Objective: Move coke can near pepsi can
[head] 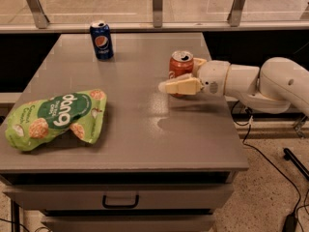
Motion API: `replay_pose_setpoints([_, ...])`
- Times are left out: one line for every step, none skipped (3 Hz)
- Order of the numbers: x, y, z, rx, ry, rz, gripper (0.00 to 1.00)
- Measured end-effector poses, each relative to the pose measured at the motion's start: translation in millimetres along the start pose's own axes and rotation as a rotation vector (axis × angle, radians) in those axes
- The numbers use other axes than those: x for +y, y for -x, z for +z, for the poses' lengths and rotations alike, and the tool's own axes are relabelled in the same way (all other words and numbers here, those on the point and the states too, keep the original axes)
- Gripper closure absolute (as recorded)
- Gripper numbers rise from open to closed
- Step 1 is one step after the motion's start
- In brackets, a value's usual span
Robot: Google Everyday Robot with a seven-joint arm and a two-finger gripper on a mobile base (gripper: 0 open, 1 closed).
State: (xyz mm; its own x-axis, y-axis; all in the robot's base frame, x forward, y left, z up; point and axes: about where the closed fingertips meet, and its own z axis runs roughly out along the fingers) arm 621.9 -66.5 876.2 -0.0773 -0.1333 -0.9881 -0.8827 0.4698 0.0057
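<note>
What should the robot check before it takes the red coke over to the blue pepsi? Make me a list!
1. Gripper at the coke can: ok, it is right at the can, on the right side of the table.
2. Firm hold on the coke can: cannot tell.
3. Coke can upright: ok.
4. Pepsi can upright and easy to find: ok, it stands at the far left of the table.
5. Way between the two cans: ok, nothing stands on the table between them.
6. Green dang chip bag out of the way: ok, it lies at the front left, apart from both cans.
</note>
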Motion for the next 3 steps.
replay_pose_setpoints([3.9, -4.2, 5.2, 0.011, 0.036, -0.004, 0.41])
replay_pose_setpoints([2.9, 0.2, 10.0, -0.003, 0.040, -0.025, 0.65])
replay_pose_setpoints([-9.9, 23.4, 18.2, -0.063, 0.002, -0.039, 0.87])
